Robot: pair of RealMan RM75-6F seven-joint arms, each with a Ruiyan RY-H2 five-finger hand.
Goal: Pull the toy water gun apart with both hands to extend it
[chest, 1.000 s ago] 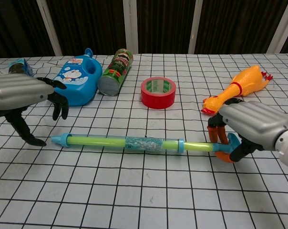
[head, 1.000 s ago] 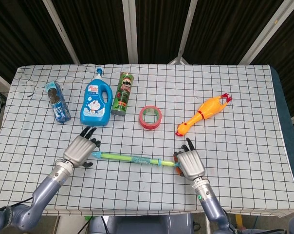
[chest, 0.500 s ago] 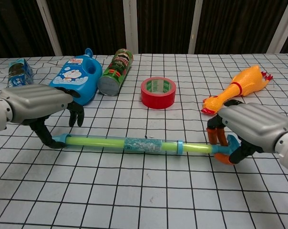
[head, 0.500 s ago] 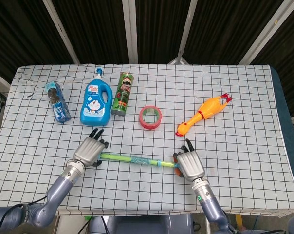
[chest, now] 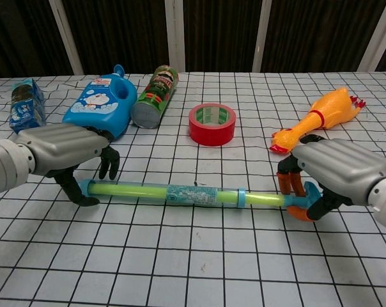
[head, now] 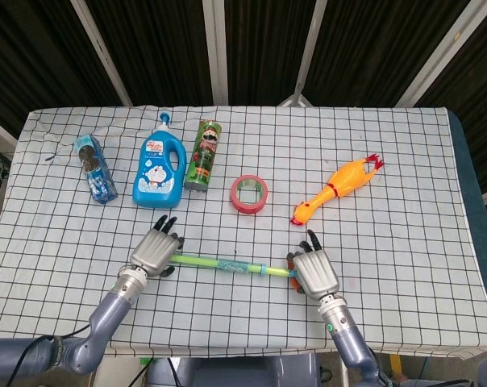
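Chest view alone shows right hand holding water gun.

No lettering is legible; the blue bottle label carries a Doraemon cartoon figure

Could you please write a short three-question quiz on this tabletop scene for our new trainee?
1. True or false: the right hand holds the blue handle end of the toy water gun.
2. Which item lies nearest the red tape roll? A) chip can B) small blue carton C) left hand
3. Fill in: the rubber chicken lies on the robot's ____ side of the table.

Key: 1 true; 2 A; 3 right.
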